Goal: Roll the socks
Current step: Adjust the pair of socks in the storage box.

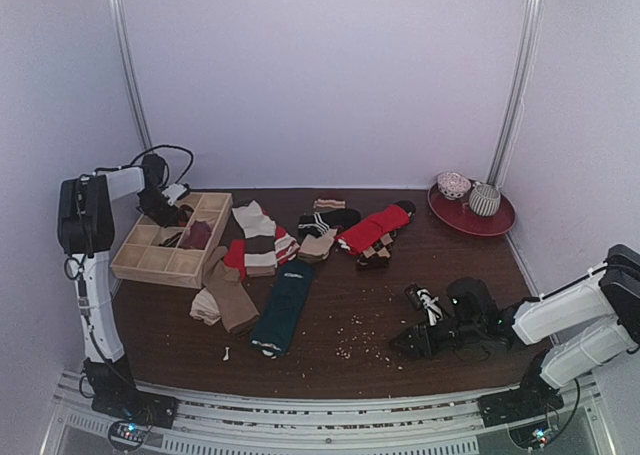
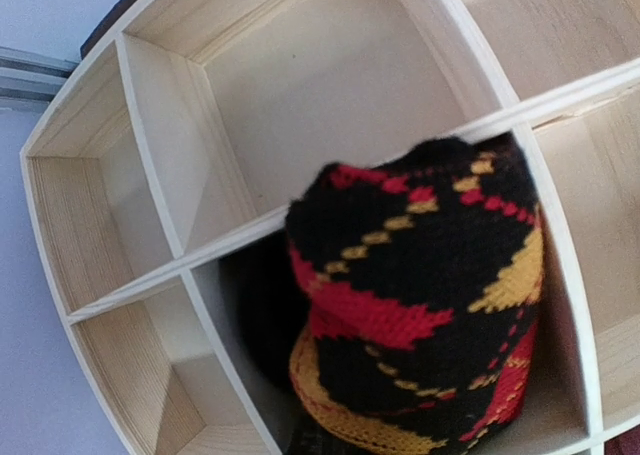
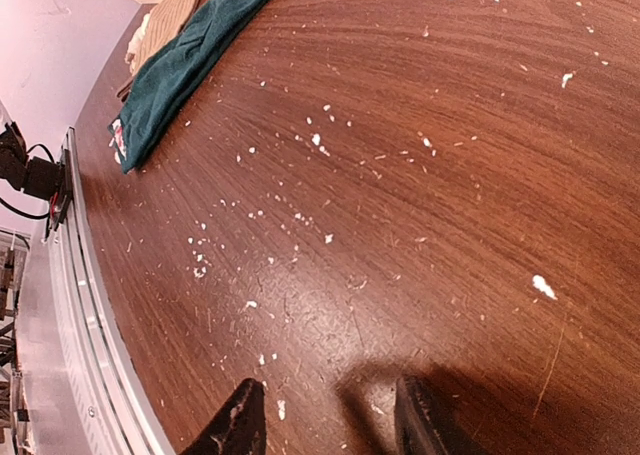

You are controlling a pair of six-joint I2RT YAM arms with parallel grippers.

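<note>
A rolled black sock [image 2: 420, 295] with red and yellow argyle diamonds sits in a compartment of the wooden divider box [image 2: 160, 165] and fills the left wrist view, hiding that gripper's fingers. From above, my left gripper [image 1: 176, 213] reaches down into the box [image 1: 132, 258] beside the dark roll [image 1: 196, 235]; whether it touches the roll I cannot tell. Loose socks lie mid-table: a dark teal one [image 1: 284, 310], tan ones [image 1: 226, 297], a red one [image 1: 372, 228]. My right gripper [image 3: 330, 423] rests low over bare wood at the front right, open, with nothing between its fingers.
A red plate [image 1: 500, 222] holding two small bowls stands at the back right. Pale crumbs [image 1: 362, 343] are scattered over the wood. The teal sock [image 3: 190, 60] shows far off in the right wrist view.
</note>
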